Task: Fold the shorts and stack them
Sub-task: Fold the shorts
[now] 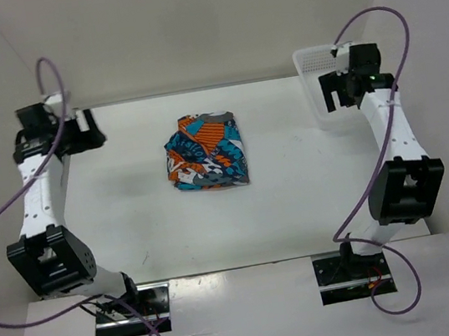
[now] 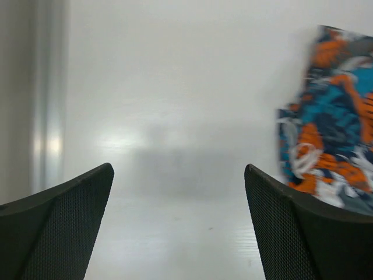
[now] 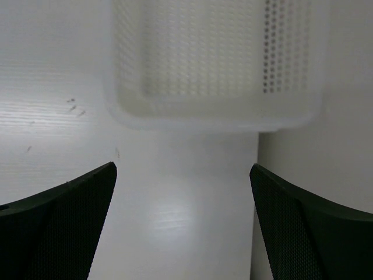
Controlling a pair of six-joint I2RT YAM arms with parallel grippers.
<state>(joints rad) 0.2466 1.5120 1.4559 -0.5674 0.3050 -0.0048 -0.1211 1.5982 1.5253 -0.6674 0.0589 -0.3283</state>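
The shorts (image 1: 205,151) lie folded into a compact block in the middle of the white table, with a blue, orange, white and grey print. They also show at the right edge of the left wrist view (image 2: 335,122). My left gripper (image 1: 88,131) is open and empty at the far left, well left of the shorts; bare table lies between its fingers (image 2: 178,175). My right gripper (image 1: 334,91) is open and empty at the far right, just in front of the basket (image 3: 183,172).
A white perforated plastic basket (image 1: 311,66) stands at the back right corner and looks empty in the right wrist view (image 3: 215,111). White walls enclose the table at back, left and right. Purple cables loop from both arms.
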